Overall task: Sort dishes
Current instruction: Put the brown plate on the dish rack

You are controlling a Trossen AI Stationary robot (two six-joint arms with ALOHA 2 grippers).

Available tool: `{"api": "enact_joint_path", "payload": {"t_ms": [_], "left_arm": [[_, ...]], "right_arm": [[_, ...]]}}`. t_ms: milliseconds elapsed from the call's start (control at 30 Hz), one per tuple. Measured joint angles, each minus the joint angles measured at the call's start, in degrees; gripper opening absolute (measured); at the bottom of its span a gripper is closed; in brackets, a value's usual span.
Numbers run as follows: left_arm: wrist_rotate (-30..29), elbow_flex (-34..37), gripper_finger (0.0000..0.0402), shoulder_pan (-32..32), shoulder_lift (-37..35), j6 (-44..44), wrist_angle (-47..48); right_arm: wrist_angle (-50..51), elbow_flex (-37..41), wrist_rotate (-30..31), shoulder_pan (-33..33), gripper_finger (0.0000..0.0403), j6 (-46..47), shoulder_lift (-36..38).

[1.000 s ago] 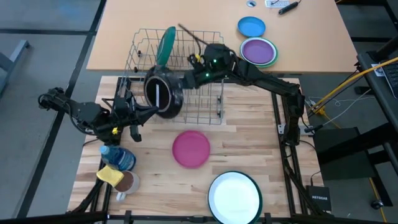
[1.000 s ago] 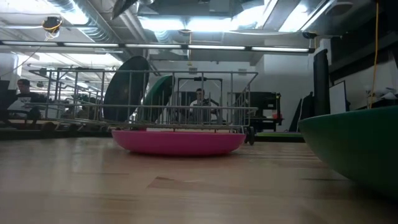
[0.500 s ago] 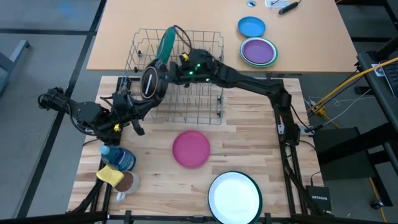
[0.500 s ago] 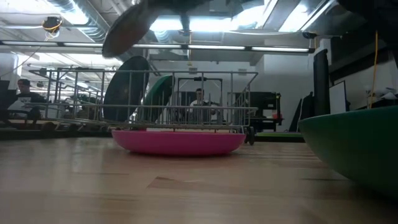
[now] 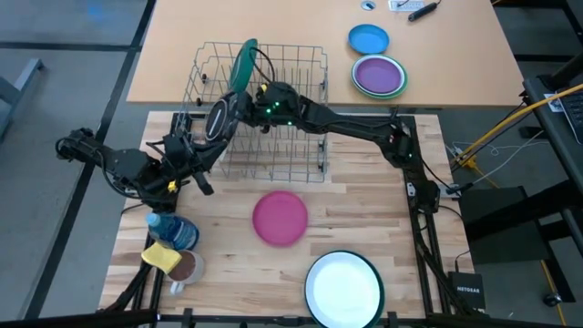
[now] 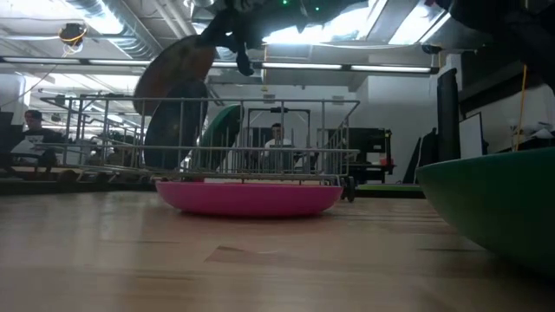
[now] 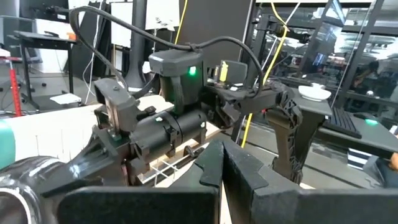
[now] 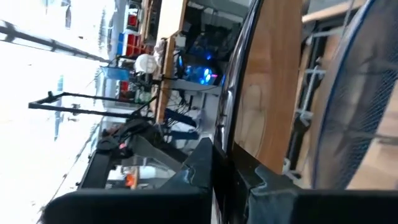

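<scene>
My right gripper (image 5: 233,113) is shut on a dark brown plate (image 5: 218,119) that stands on edge over the left part of the wire rack (image 5: 273,137). In the low view this plate (image 6: 176,73) hangs tilted at the height of the rack's top rail. A green dish (image 5: 243,64) stands on its rim in the rack's far slots. A pink plate (image 5: 280,217) lies flat on the wooden table, and a white green-rimmed plate (image 5: 343,288) lies at the near edge. My left gripper (image 5: 205,160) waits shut at the rack's near left corner, level. My right gripper pinches the brown plate's rim (image 8: 231,134) between its two fingers, one on each face. The fingers (image 8: 202,163) come roughly level from the table's right. The plate is lifted, on edge and tilted, above the rack's left slots.
A blue dish (image 5: 368,39) and a purple dish (image 5: 379,76) lie on the far tan table. A blue bottle (image 5: 173,230), a yellow sponge (image 5: 160,257) and a brown cup (image 5: 187,267) stand at the near left. A dark oval shape (image 6: 176,130) shows behind the rack's left wires.
My right gripper has sunk and gone toward the table's left and far edge with the brown plate. Its wrist has rolled, so the plate has turned from tilted with its underside up to standing more on edge over the rack's left part.
</scene>
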State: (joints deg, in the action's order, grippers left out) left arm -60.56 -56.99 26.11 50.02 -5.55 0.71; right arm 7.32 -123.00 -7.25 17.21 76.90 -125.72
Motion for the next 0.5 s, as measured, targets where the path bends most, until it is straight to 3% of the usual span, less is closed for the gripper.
{"api": "enact_joint_path", "payload": {"t_ms": [500], "left_arm": [[-0.24,0.00,0.0000,0.00,0.00,-0.02,0.29]], "right_arm": [[4.28,-0.02,3.25,-0.04,0.0015,-0.69,-0.78]]}}
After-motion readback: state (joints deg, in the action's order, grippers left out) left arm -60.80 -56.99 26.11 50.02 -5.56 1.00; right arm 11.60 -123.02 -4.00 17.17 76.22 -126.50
